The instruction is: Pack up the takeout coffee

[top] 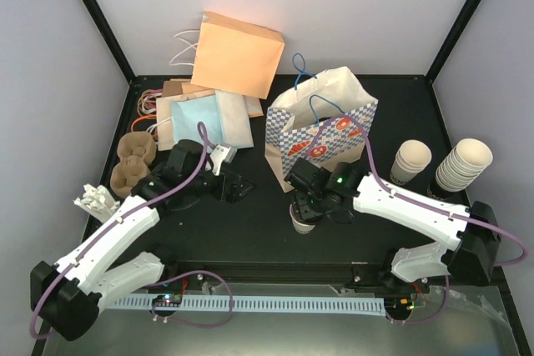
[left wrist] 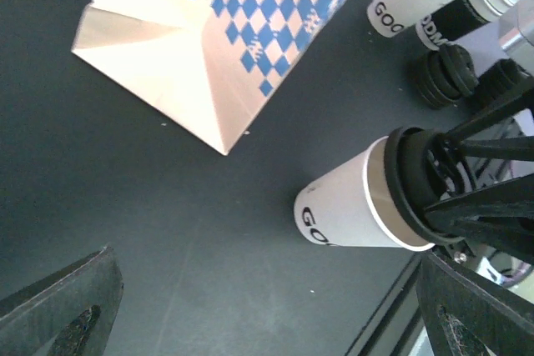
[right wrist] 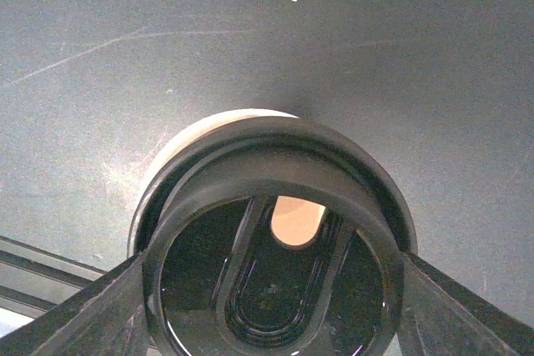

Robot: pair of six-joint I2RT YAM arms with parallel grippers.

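The takeout coffee cup (top: pixel 301 221) stands upright on the black table, just in front of the blue-checked paper bag (top: pixel 321 127). In the left wrist view the cup (left wrist: pixel 350 206) is cream-white with black lettering. A black lid (left wrist: pixel 406 185) sits at its rim, slightly askew. My right gripper (top: pixel 313 200) is above the cup, shut on that lid (right wrist: pixel 275 273), with a finger on each side of it; the cup's rim (right wrist: pixel 192 143) shows behind the lid. My left gripper (top: pixel 238 188) is to the left of the cup, open and holding nothing (left wrist: pixel 267 314).
Two stacks of like cups (top: pixel 410 160) (top: pixel 463 162) stand at the right, with spare black lids (left wrist: pixel 442 77) near them. An orange bag (top: pixel 238 54) and a pile of flat paper bags (top: pixel 200 118) lie at the back left. Pulp carriers (top: pixel 132 160) sit at the left.
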